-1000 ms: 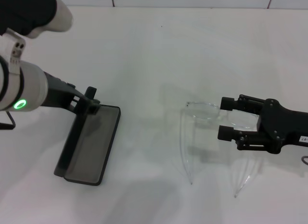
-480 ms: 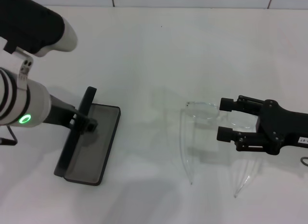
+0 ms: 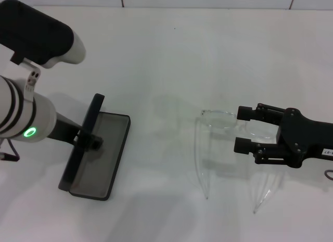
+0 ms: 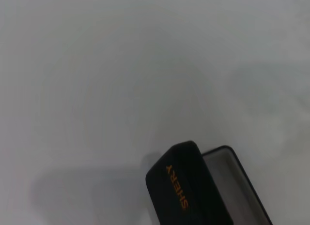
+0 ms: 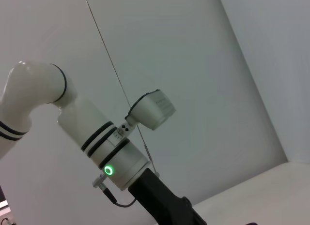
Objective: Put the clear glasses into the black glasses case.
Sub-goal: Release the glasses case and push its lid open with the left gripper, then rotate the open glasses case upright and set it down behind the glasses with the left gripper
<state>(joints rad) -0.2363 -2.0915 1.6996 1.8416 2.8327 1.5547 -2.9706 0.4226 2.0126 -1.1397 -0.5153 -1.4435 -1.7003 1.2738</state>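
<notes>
Head view: looks steeply down from above on the white table [image 3: 171, 60], taking in the open matte black hinged glasses case [image 3: 96, 158].
Left wrist view: close over the case's lid [image 4: 186, 186]; shares it with head view.
Right wrist view: faces sideways at the white left arm [image 5: 97, 138], well off.

Open black glasses case [image 3: 96, 156] lies left, clear glasses [image 3: 218, 143] right, well apart
</notes>
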